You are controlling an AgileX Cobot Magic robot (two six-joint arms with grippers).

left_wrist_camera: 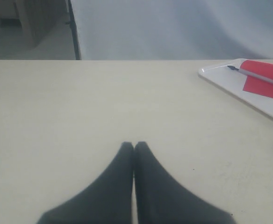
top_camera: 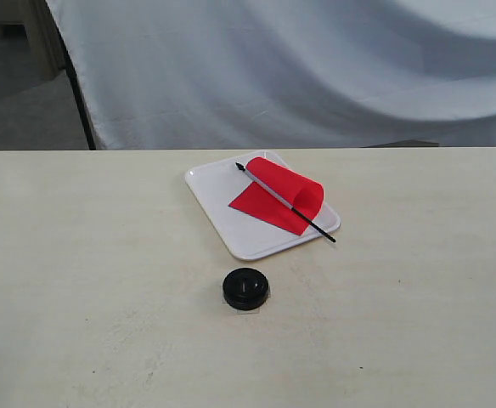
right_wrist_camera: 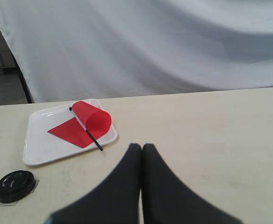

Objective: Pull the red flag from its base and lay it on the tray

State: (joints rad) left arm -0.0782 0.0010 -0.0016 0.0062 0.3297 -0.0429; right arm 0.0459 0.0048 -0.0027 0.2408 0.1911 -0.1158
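The red flag (top_camera: pixel 278 195) lies flat on the white tray (top_camera: pixel 218 195), its cloth partly curled, with the pole's end sticking out over the tray's near right rim. The black round base (top_camera: pixel 246 288) stands empty on the table in front of the tray. No gripper shows in the exterior view. In the left wrist view the left gripper (left_wrist_camera: pixel 134 145) is shut with nothing in it, above bare table, and the flag (left_wrist_camera: pixel 265 79) on the tray (left_wrist_camera: pixel 220 77) is far off. The right gripper (right_wrist_camera: pixel 141 148) is shut and empty, away from the flag (right_wrist_camera: pixel 82 125), tray (right_wrist_camera: pixel 38 147) and base (right_wrist_camera: pixel 15 185).
A cream table (top_camera: pixel 78 280) carries everything. A white cloth backdrop (top_camera: pixel 299 68) hangs behind its far edge, with a dark post (top_camera: pixel 78 93) at the backdrop's left side.
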